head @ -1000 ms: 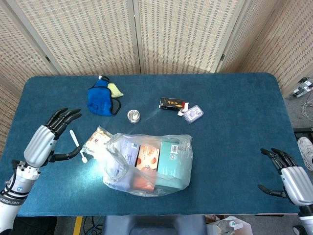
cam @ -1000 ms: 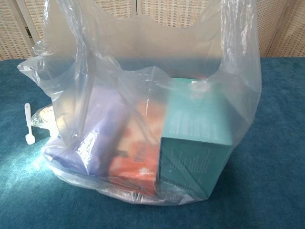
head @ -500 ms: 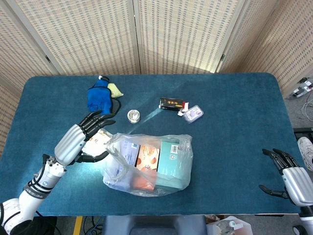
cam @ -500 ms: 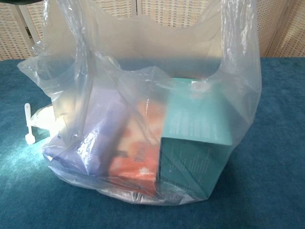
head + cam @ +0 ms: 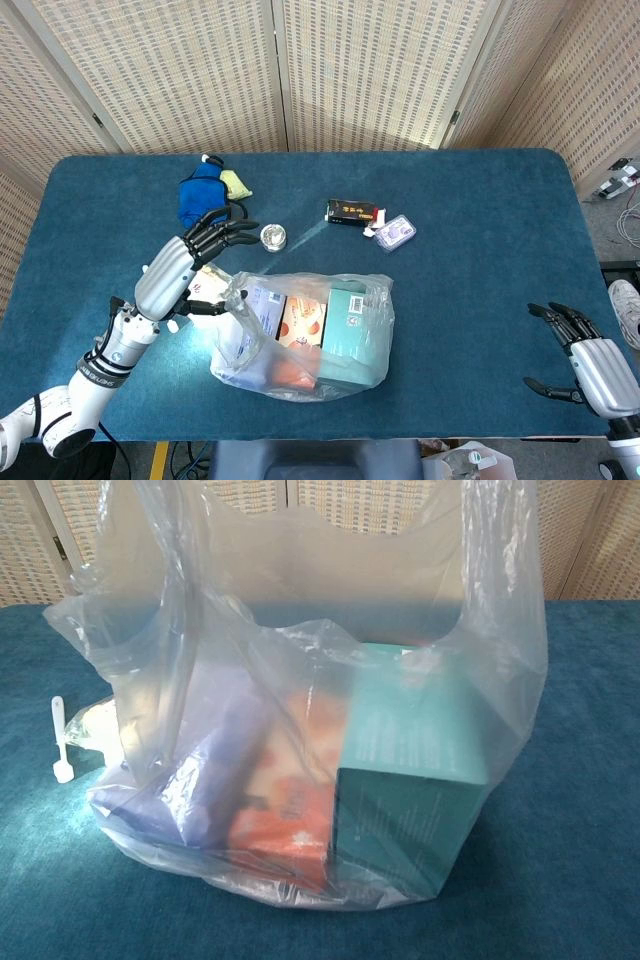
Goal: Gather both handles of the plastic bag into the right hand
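Bag: the clear plastic bag [image 5: 305, 335] lies near the front middle of the blue worktop [image 5: 480, 300], its long axis running left to right, its mouth upward and handles at the left and right.
Contents: a teal carton [image 5: 410, 770], an orange box [image 5: 290, 825] and a purple packet [image 5: 215, 780] sit side by side inside it.
Handles: in the chest view the left handle [image 5: 165, 540] and the right handle [image 5: 500, 560] both stand up, apart.
Left robot hand: the left robot hand [image 5: 180, 275] hovers at the bag's left edge with fingers spread and thumb by the plastic; whether it touches is unclear, and it grasps nothing.
Right robot hand: the right robot hand [image 5: 590, 365] is released, fingers apart, at the front right, well apart from the bag.
Behind: a blue cloth pouch [image 5: 205, 205] and a small round tin [image 5: 273, 237].
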